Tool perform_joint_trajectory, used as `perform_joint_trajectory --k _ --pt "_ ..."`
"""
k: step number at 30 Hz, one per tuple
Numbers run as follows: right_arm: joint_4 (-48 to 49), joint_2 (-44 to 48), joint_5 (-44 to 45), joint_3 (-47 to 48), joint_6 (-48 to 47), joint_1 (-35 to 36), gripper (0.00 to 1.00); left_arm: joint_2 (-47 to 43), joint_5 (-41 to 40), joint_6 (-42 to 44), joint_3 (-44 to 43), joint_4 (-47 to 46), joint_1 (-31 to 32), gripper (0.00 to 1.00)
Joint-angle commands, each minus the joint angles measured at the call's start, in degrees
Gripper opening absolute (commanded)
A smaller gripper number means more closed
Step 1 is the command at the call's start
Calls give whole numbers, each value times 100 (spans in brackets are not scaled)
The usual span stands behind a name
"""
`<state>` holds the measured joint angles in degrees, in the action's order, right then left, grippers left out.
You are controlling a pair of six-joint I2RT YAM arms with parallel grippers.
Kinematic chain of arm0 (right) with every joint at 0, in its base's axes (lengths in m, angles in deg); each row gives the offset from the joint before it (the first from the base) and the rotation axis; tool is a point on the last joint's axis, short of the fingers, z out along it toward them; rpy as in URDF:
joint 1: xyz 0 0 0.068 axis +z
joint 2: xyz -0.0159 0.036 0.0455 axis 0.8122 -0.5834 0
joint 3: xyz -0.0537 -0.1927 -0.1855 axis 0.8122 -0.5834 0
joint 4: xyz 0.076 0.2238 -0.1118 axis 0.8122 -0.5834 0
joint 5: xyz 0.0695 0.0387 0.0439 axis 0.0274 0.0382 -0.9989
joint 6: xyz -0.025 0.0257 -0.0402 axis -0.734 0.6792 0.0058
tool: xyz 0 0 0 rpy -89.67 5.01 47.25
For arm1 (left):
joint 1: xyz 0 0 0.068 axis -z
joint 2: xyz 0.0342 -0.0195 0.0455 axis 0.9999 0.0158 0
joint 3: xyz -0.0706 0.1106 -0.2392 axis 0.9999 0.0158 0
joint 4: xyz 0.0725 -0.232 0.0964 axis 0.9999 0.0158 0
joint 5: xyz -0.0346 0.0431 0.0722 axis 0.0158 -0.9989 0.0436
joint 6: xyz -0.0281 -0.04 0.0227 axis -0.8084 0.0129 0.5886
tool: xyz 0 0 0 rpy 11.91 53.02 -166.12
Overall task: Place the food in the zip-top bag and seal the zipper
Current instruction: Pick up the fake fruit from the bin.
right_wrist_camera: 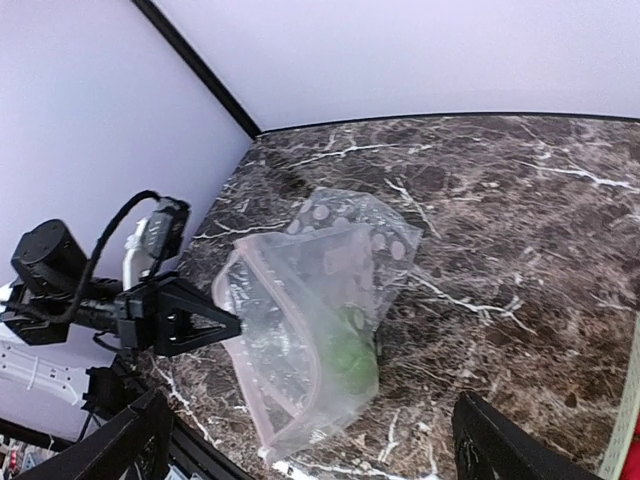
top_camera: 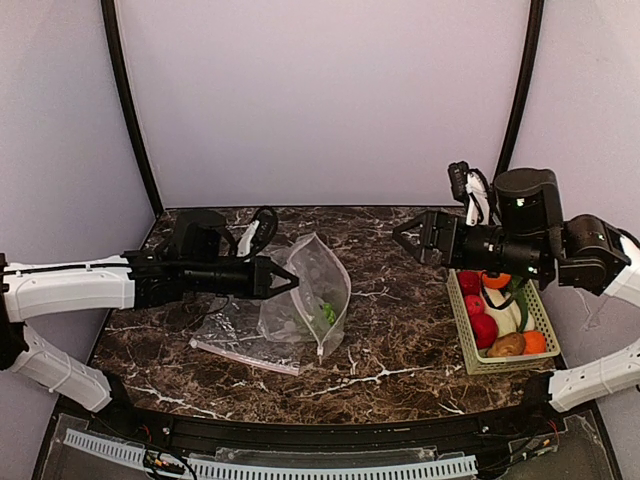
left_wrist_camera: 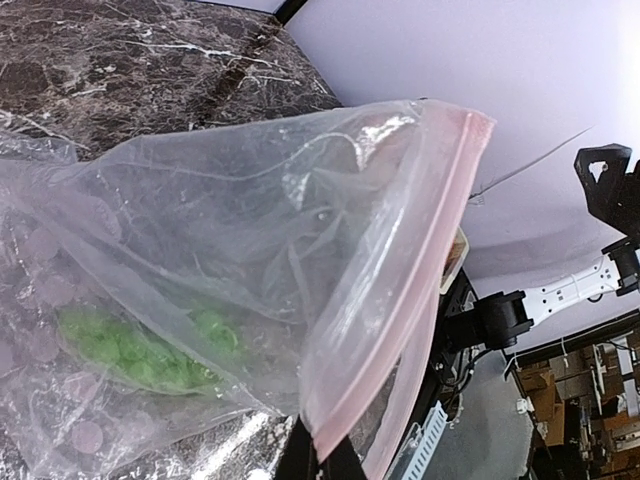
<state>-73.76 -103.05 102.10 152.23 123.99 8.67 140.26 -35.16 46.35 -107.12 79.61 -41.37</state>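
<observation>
left tool (top_camera: 289, 280) clamps zip-top bag (top_camera: 322, 272) mouth rim | right tool (top_camera: 403, 240) spread; empty; well apart

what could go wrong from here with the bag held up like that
1. The left gripper pinches just one spot on the mouth edge of the zip-top bag; the thin plastic may slip out and the mouth sag shut.
2. The mouth opens sideways rather than up, so the green grapes inside might roll out, and food dropped by the open right gripper could miss.
3. The bag's lower layer lies flat on the table and may get dragged along.
</observation>
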Motion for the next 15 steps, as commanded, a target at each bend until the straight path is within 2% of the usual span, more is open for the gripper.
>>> perform_joint_trajectory --k 1,7,15 --pt "-1715 61 667 -15 84 -384 96 -366 -352 308 354 383 -45 1" --pt "-2683 -42 448 -354 294 -1445 98 -544 -429 61 707 332 -44 1" --pt "-2092 432 -469 -1416 130 -3231 98 -852 -527 -325 1119 126 -44 1"
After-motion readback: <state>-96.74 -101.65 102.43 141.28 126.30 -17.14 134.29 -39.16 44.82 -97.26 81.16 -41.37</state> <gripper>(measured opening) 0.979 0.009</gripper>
